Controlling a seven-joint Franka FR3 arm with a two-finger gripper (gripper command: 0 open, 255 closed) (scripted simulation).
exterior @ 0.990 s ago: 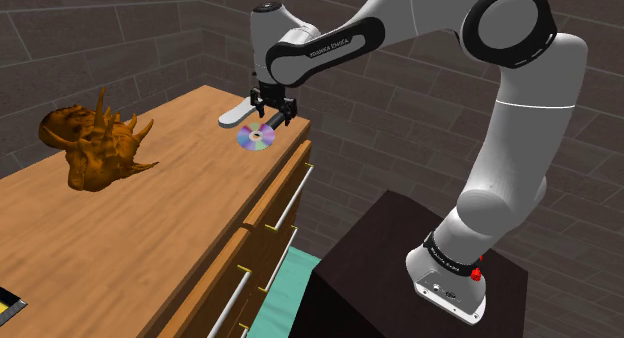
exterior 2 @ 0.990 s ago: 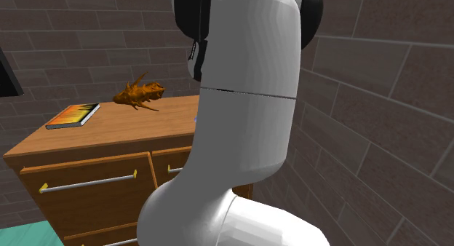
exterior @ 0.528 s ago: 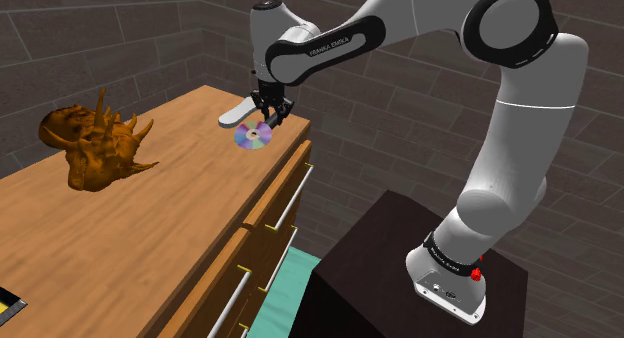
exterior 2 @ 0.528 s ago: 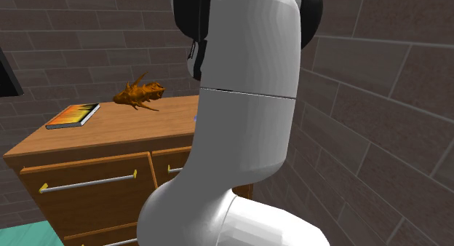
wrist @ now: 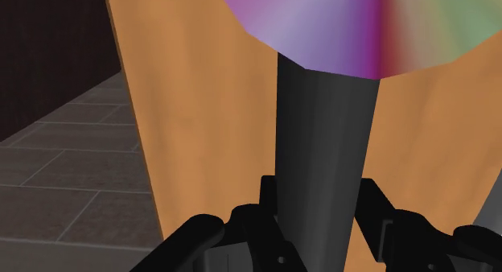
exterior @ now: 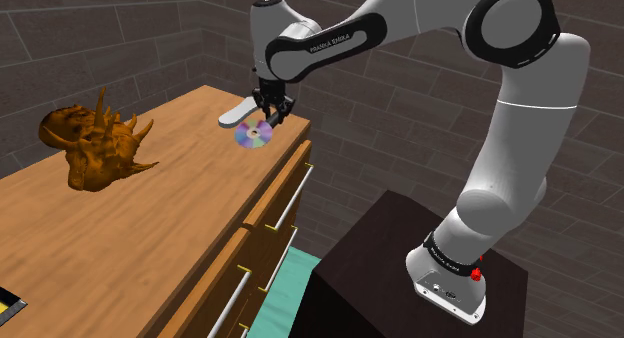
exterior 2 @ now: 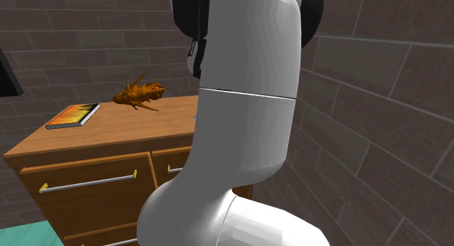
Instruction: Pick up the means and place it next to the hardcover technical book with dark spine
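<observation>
Dresser [exterior: 150, 216]: disc [exterior: 253, 136] lies at its corner nearest the arm [exterior: 510, 136].
Skull [exterior: 95, 146]: I'd carry high over its horns.
Book [exterior 2: 73, 115]: opposite end; goal beside it.
Disc: thin, lift slowly, keep level.
Gripper [exterior: 270, 114]: fingers pinched on disc's dark handle.

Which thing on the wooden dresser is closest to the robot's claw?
The shiny rainbow disc, right at the gripper by the dresser's edge. The brown horned figure and the orange book sit far off.
</observation>
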